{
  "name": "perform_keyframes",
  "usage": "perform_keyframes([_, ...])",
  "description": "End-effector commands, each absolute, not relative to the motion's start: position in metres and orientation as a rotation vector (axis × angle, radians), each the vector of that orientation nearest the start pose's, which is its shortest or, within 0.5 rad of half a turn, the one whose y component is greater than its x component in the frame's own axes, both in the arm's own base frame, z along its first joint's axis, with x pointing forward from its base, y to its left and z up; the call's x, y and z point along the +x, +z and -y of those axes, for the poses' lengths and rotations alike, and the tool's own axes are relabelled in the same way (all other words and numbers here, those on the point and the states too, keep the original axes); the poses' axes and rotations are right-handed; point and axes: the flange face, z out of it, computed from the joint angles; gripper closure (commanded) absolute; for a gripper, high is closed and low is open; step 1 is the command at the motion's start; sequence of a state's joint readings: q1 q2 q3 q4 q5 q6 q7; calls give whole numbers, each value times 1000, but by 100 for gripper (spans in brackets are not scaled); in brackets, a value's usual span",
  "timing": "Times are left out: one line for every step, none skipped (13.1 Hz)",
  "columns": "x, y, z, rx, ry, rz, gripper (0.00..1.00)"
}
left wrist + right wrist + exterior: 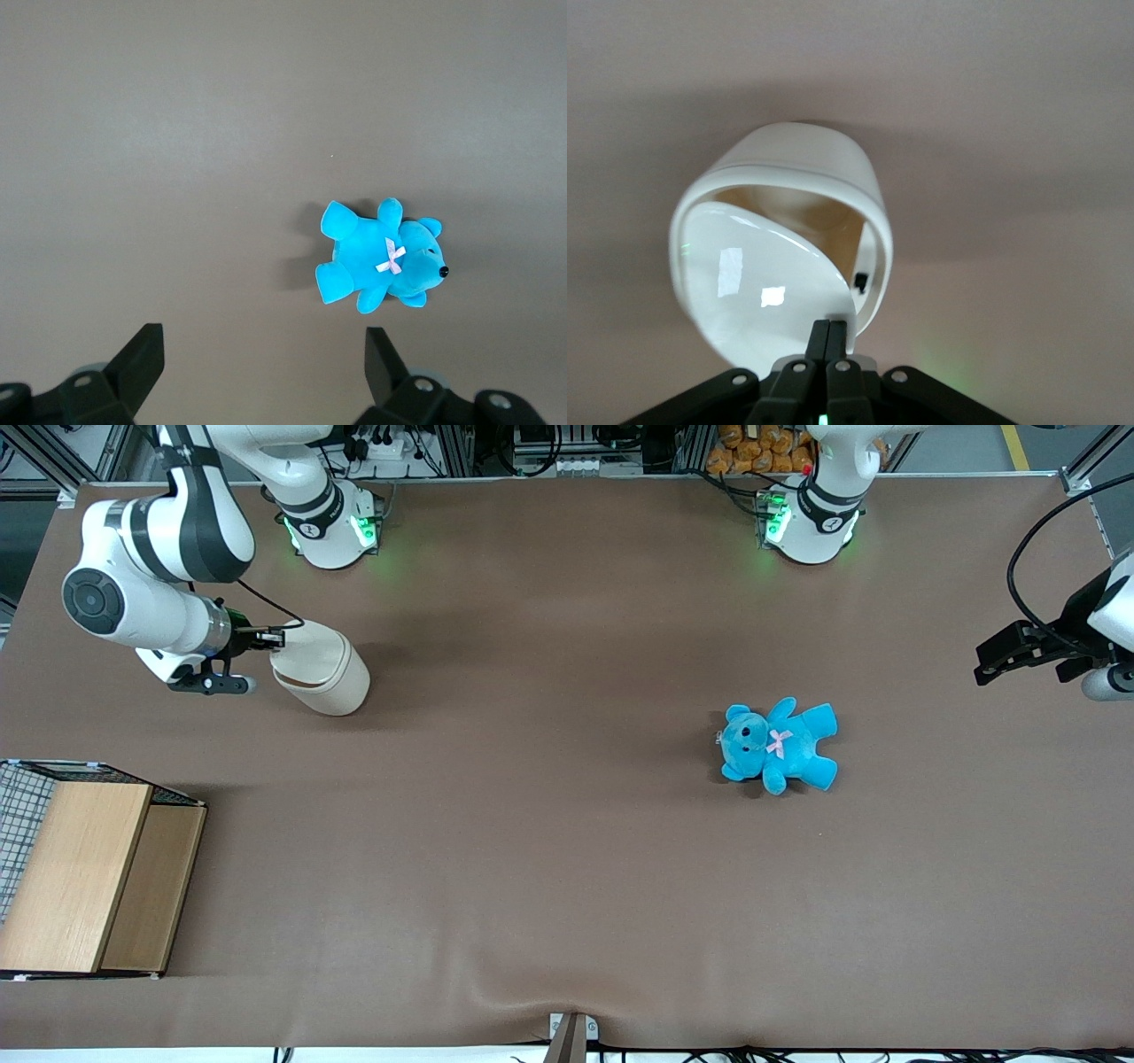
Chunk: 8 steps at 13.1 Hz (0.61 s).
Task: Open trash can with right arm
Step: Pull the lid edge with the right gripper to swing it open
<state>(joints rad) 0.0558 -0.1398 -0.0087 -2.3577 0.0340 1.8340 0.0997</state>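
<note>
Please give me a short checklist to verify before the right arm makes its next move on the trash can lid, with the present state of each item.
1. Gripper at the lid's edge: ok, its fingers are shut together against the rim of the lid.
2. Lid raised from the trash can: ok, the wrist view shows a gap and the inside of the bin.
3. Lid fully open: not ok, it is only partly lifted.
4. Trash can stands flat on the table: ok.
5. Blue teddy bear out of the way: ok, it lies toward the parked arm's end of the table.
6. Wooden box with wire mesh out of the way: ok, nearer the front camera, apart from the can.
</note>
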Motion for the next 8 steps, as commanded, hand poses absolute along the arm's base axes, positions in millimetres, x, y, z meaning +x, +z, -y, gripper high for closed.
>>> perform_keyframes([449,399,-48,-3097,604,-143,90])
perform_keyframes([455,413,-49,-3099,597,-150,70])
perform_keyframes([463,429,-50,-3101,578,-150,34])
perform_keyframes([470,440,-49,-3100,568,-151,0])
perform_keyframes([476,450,-51,-3102,559,-147,0])
perform_keyframes([481,462,-51,-3103,539,-138,0])
perform_keyframes([489,475,-52,-3104,515,-129,0])
perform_keyframes([499,494,-52,-3106,468,-120,0])
